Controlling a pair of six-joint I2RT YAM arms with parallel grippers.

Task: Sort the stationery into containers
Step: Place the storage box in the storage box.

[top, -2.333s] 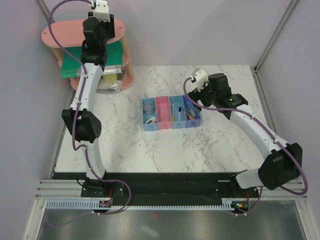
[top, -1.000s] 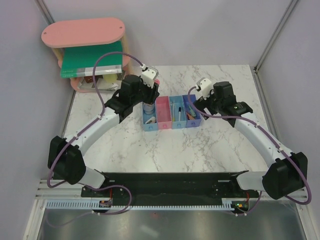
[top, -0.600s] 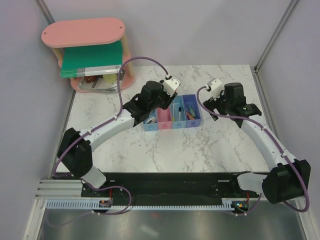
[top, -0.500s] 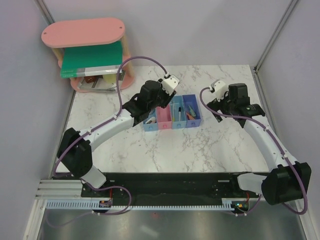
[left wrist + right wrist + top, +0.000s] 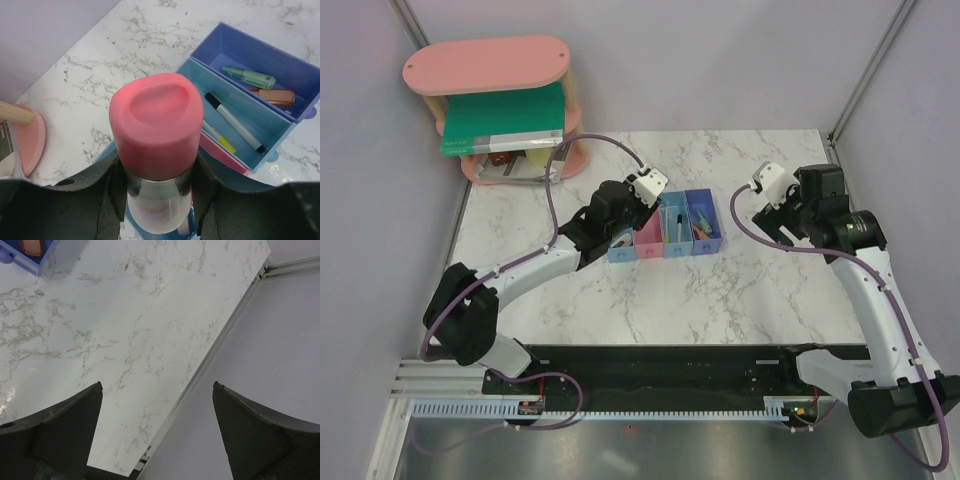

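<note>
Fingers (image 5: 107,200) of the left tool (image 5: 159,202) are clamping the pink-capped tube (image 5: 155,125) by its clear body, partly closed around it, and are holding it over the left end of the row of bins (image 5: 692,250). Beside it, a black-and-white marker (image 5: 234,121) is lying in the light blue bin (image 5: 272,142). Off to the right, the right tool (image 5: 157,390) is hanging spread wide and empty over the bench (image 5: 125,315), near its edge.

Your left arm (image 5: 530,265) reaches forward and inward from its base. The left gripper (image 5: 157,192) is clamped on the pink-capped tube (image 5: 155,120) (one finger on each side of its clear body). Your right arm (image 5: 875,290) stands off to the right, and the right gripper (image 5: 156,390) is spread wide, holding nothing.
</note>
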